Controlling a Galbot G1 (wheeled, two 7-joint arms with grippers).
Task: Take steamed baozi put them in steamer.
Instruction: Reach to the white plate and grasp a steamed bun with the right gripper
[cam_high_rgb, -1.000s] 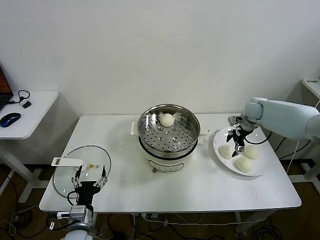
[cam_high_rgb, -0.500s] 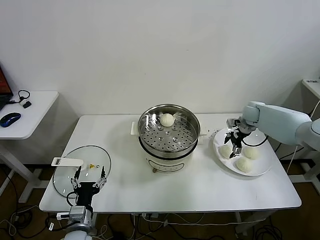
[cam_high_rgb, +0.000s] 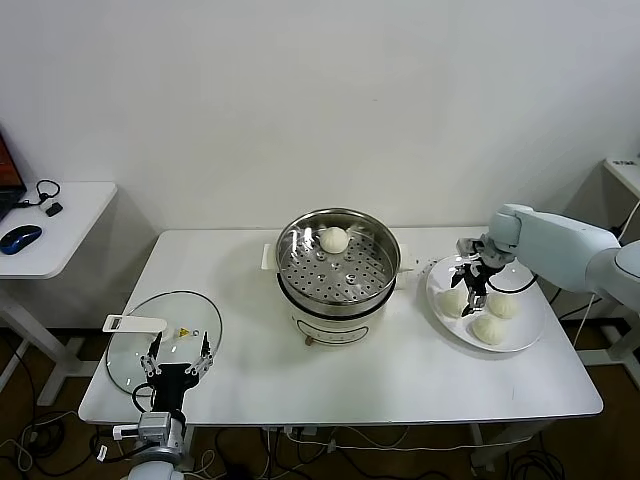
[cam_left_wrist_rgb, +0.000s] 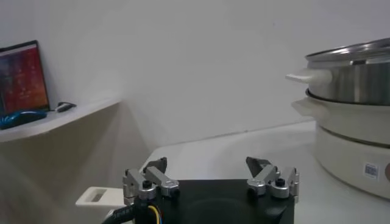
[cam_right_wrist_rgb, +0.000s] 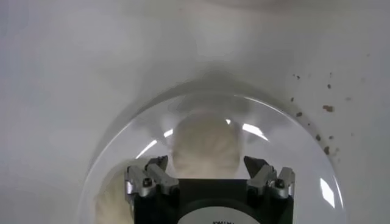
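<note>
Head view takes in the whole white table (cam_high_rgb: 400, 380): the steamer (cam_high_rgb: 338, 262) stands at its middle, a shiny steel basket with a perforated floor on a white pot base, and one baozi in the steamer (cam_high_rgb: 333, 240) sits toward the far wall of the basket. To the robot's right lies a flat white plate (cam_high_rgb: 528, 332) carrying three more steamed baozi (cam_high_rgb: 487, 328), smooth, domed and off-white, grouped close together. The right gripper (cam_high_rgb: 473, 290) hangs over the plate, its jaws spread wide and straddling the nearest-left bun (cam_high_rgb: 452, 301), with nothing yet clasped. The steamer's rim and side handle stand between that plate and the rest of the table.

At the table's near left corner a round glass lid (cam_high_rgb: 190, 325) with a white handle (cam_high_rgb: 135, 323) lies flat, and the left gripper (cam_high_rgb: 178, 368) is parked above its near part, jaws apart and empty. A side table (cam_high_rgb: 70, 220) farther left holds a blue mouse (cam_high_rgb: 20, 238).

Right wrist view adds what the head camera cannot: the bun (cam_right_wrist_rgb: 206, 145) lies directly between the two fingertips (cam_right_wrist_rgb: 152, 176), which flank it without clearly touching, and dark crumbs (cam_right_wrist_rgb: 328, 108) speckle the tabletop past the plate's rim. Left wrist view shows the steamer's side in profile, basket stacked on base, and a lit screen (cam_left_wrist_rgb: 23, 76) above the side table.
</note>
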